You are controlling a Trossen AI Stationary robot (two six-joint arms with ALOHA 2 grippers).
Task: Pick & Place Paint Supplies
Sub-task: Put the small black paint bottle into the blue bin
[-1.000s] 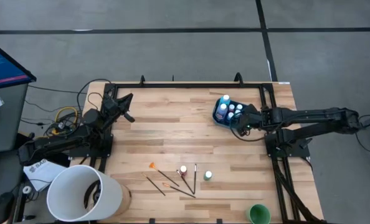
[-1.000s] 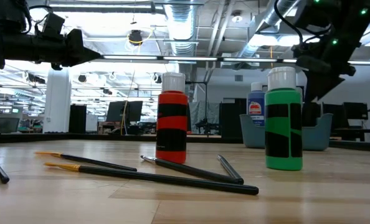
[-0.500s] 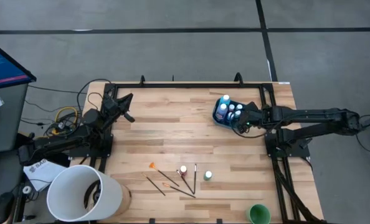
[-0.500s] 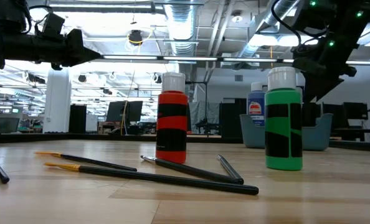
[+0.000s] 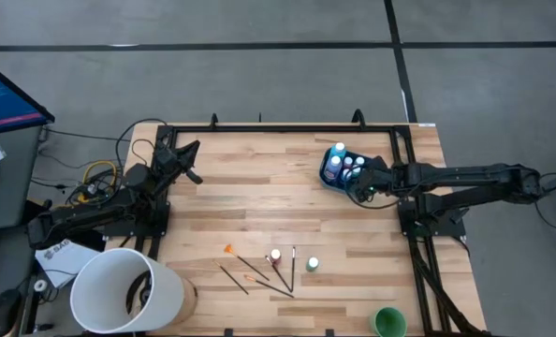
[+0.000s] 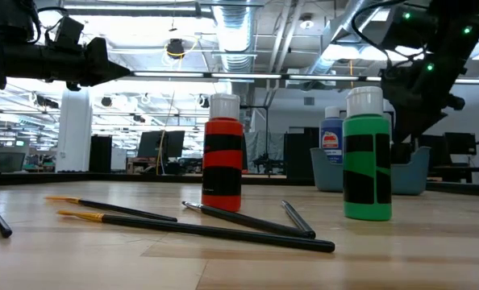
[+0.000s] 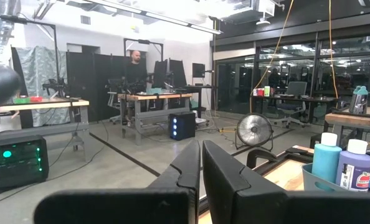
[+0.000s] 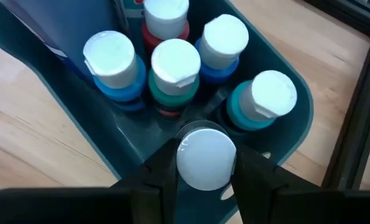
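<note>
The teal tub [image 5: 335, 174] stands at the table's far right and holds several white-capped paint bottles [image 8: 172, 65]. My right gripper [image 5: 360, 183] hangs over the tub's right end, shut on one more white-capped bottle [image 8: 205, 158]. A red bottle [image 5: 275, 255] and a green bottle [image 5: 313, 265] stand upright near the front edge. Several thin brushes [image 5: 259, 272] lie flat beside them. My left gripper [image 5: 192, 153] waits at the far left, raised and shut on nothing. My right gripper pinches the bottle's white cap [image 8: 188, 155] between its two fingers [image 8: 163, 171], one on either side. It comes slanting down from above. The cap hides the bottle's body, so I cannot tell whether the bottle stands on the tub's floor or hangs clear of it.
A big white bucket [image 5: 128, 290] stands at the near left corner and a small green cup [image 5: 388, 323] at the near right. A black frame [image 5: 404, 150] borders the table behind the tub. Bare wood lies across the table's middle.
My right gripper has rolled a little over the tub's right end, keeping its hold on the bottle.
</note>
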